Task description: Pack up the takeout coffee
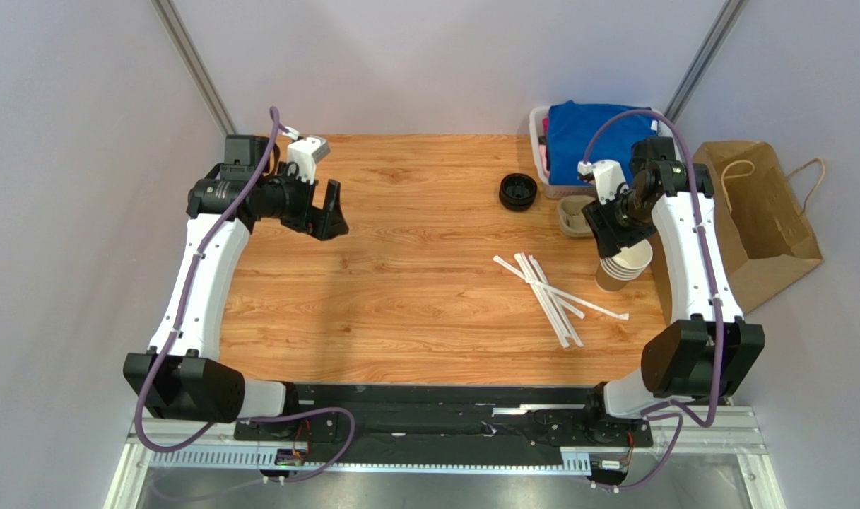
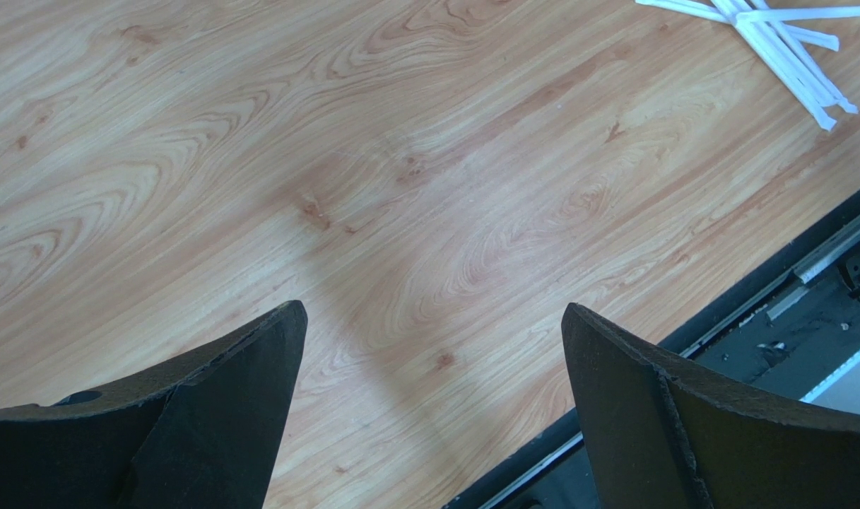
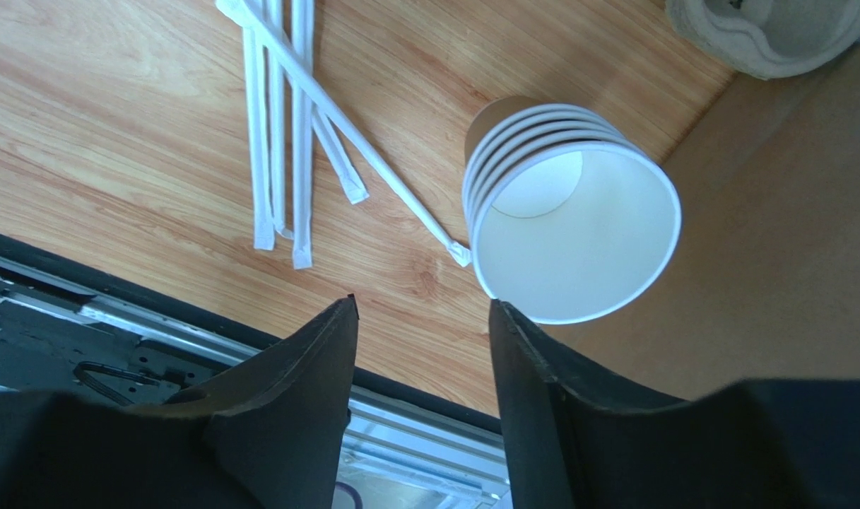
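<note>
Plainly, left pincer (image 2: 432, 313) gapes wide over table (image 2: 402, 159); right pincer (image 3: 423, 308), narrower, empty, hovers near upright cup stack (image 3: 572, 228).

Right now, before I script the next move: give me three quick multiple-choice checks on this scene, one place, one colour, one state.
1. Where does the cup stack stand?
A. At the right edge of the table, beside the straws
B. On the left half of the table
C. At the far left corner

2. What colour is the cloth in the bin?
A. Red
B. Blue
C. Green

3. How is the left hand?
A. Shut on a straw
B. Shut on a spoon
C. Open, holding nothing

Answers:
1 A: the top view shows the stack at the right edge, next to the straws.
2 B: the cloth is plainly blue.
3 C: its wrist view shows the fingers wide apart over bare wood.
</note>
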### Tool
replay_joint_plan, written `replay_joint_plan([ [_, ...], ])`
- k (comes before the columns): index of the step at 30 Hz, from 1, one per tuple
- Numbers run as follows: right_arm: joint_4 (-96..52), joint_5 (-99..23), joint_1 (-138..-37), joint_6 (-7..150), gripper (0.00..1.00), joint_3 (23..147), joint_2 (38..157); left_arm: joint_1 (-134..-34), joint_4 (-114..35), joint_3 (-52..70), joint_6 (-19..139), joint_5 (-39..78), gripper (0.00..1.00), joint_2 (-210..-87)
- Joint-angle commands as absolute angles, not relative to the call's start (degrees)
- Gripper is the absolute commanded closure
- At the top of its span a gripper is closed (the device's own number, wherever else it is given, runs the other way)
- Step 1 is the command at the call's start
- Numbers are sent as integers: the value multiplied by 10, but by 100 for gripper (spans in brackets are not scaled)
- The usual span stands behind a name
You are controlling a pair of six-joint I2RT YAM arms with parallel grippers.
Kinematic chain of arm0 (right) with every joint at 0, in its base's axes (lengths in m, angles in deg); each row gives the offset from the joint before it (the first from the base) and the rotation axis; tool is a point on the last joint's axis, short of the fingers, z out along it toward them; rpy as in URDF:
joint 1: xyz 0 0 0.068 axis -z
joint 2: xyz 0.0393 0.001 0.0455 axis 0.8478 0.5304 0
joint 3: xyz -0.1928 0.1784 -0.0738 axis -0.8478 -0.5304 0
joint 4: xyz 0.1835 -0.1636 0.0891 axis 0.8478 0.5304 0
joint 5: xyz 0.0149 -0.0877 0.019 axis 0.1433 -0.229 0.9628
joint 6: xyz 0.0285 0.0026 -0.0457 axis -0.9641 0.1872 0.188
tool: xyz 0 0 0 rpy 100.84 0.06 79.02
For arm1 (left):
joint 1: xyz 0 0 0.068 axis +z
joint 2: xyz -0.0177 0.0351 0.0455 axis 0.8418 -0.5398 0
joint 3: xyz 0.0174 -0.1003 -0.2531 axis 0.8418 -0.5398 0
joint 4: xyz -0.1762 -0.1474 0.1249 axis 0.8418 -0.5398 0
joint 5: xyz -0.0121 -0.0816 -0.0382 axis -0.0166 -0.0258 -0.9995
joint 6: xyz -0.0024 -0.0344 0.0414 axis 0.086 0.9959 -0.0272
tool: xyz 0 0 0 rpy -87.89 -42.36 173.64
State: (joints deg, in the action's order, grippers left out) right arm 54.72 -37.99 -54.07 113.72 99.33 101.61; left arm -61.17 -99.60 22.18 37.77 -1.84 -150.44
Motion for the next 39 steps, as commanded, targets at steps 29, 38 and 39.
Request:
replay_joint_plan([
  [29,565,-405,-498,1182,100,974,1095,-682,-944,228,415,-51,1,-1546],
  [38,565,-415,-496,1178,100,993,1064,-695,-937,242,421,-59,1,-1584],
  [39,566,-418,-496,1177,100,994,1062,-698,-934,244,424,-63,1,-1587],
])
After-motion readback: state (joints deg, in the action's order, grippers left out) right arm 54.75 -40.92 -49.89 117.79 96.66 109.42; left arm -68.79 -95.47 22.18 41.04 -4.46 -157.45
